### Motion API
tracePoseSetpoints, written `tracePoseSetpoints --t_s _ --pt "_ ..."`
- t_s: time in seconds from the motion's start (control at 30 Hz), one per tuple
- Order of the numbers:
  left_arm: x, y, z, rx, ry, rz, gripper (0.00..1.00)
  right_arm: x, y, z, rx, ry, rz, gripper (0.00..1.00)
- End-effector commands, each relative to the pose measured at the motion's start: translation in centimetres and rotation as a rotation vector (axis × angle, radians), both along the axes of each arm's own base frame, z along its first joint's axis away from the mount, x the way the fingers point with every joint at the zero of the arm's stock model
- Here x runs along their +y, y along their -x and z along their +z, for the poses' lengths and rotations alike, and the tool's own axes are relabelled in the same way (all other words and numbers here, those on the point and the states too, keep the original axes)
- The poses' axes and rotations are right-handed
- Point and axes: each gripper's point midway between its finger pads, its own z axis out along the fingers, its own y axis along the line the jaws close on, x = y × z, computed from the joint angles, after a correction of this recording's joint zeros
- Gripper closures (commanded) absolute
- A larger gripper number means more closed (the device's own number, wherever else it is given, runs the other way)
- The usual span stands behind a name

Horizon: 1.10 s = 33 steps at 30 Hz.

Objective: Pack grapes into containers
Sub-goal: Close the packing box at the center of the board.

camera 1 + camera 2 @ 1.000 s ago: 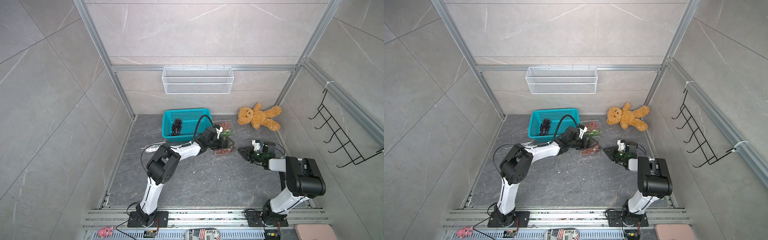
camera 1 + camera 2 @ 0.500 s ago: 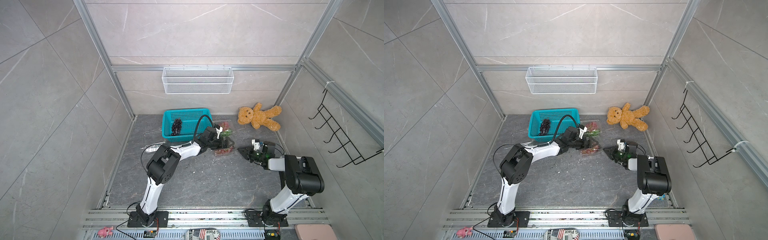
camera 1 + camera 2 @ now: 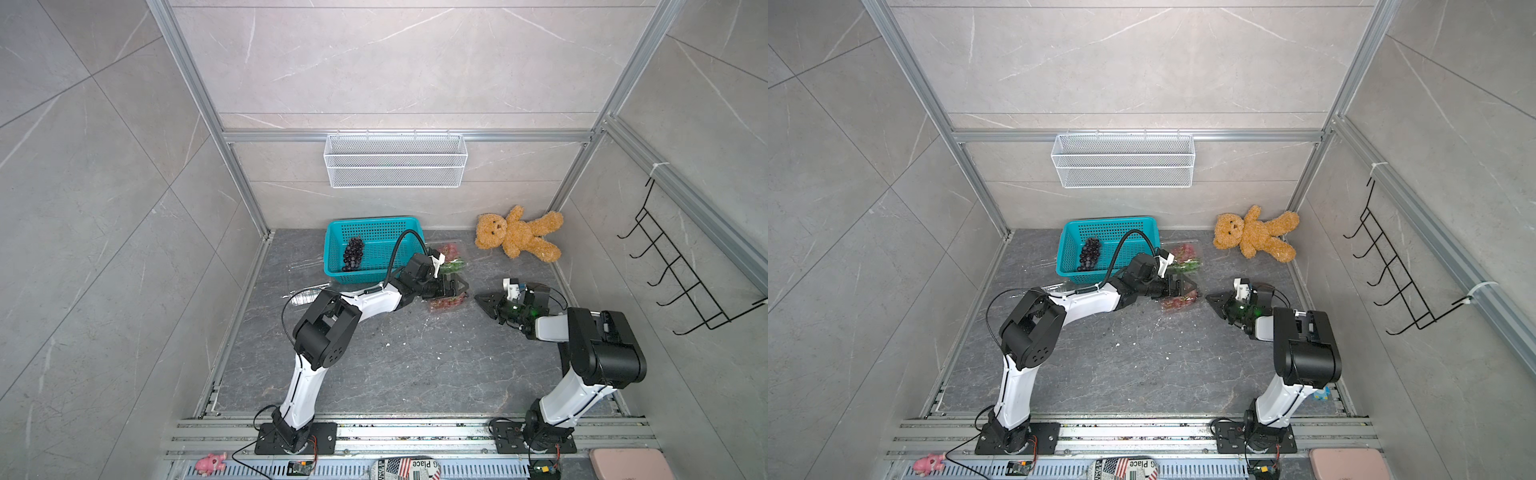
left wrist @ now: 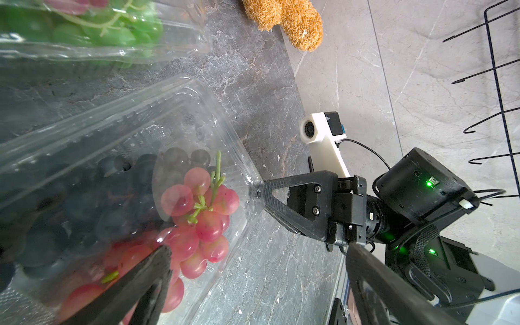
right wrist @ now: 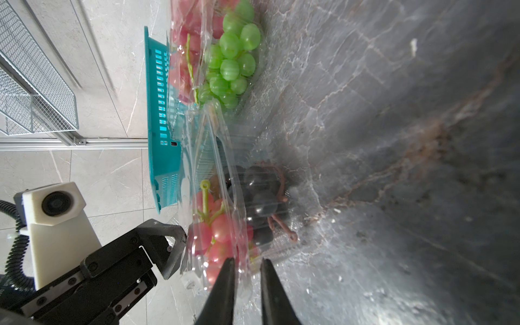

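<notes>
Beside basket (image 3: 370,223): container (image 4: 183,107) holds pink, dark grapes (image 4: 208,225)
Outstanding: dark bunch (image 3: 353,254) in basket
Left gripper (image 3: 453,289): spread wide
Right gripper (image 5: 246,266): pinching container rim

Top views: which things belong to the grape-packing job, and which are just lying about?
Job: dark grapes in the teal basket; clamshell with red and dark grapes; clamshell with green and red grapes.
Lying about: teddy bear; white wire basket; black hook rack; pink toy.
</notes>
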Motion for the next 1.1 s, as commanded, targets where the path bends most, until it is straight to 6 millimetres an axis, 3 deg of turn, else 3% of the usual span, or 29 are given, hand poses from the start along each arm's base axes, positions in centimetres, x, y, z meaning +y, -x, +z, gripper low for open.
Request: tracePoseSetpoints --t_s 0.0,0.17,0.8,0.9,1.07 --pt "0.7 0.7 -0.8 0.024 -0.039 -0.001 0.01 0.2 0.1 -1.3 0.053 0.004 -0.013 0.80" --pt "0.6 0.8 -0.9 0.027 -0.040 -0.003 0.01 0.2 0.0 -0.8 0.046 0.005 -0.015 0.81" --pt "0.9 0.7 -0.9 0.025 -0.044 0.001 0.01 0.7 0.4 -2.1 0.081 0.011 -0.014 0.90" --pt "1.2 0.4 0.1 0.007 -0.048 0.002 0.01 0.6 0.3 -1.5 0.073 0.015 -0.013 0.86" --pt "2.9 -0.2 3.3 -0.060 -0.089 0.032 0.01 0.2 0.1 1.6 0.031 0.076 -0.008 0.71"
